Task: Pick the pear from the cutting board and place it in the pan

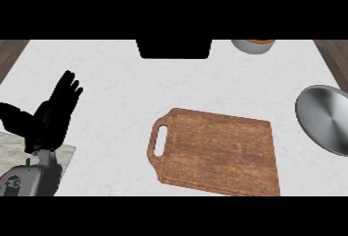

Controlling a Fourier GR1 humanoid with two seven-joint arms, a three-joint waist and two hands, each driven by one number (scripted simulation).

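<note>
The worktop (pixel 129 83) is the biggest thing here. It is white with faint grey marks, like stone. Brown wood shows past it at the far left and far right corners.

Next comes the cutting board (pixel 217 152). It is brown wood and lies flat on the worktop, a little right of the middle and near the front. It is turned a bit crooked. Its handle hole is on its left side. Nothing lies on top of the board. The pear cannot be seen anywhere, not on the board and not in the pan.

The left hand (pixel 51 117) is at the left side, on the end of a grey forearm that comes up from the lower left corner. The hand is black. Its fingers (pixel 68 87) are straight and close together, pointing up and away, and the thumb sticks out to the left. It holds nothing. It is well apart from the board. The right hand does not show.

The pan (pixel 326 120) is at the right edge. It is round, grey and shiny, and part of it is cut off by the edge. It sits near the board but does not touch it.

A black box shape (pixel 175 48) sits at the far edge, in the middle.

A small grey cup (pixel 253 46) with something orange inside is just to the right of it.
</note>
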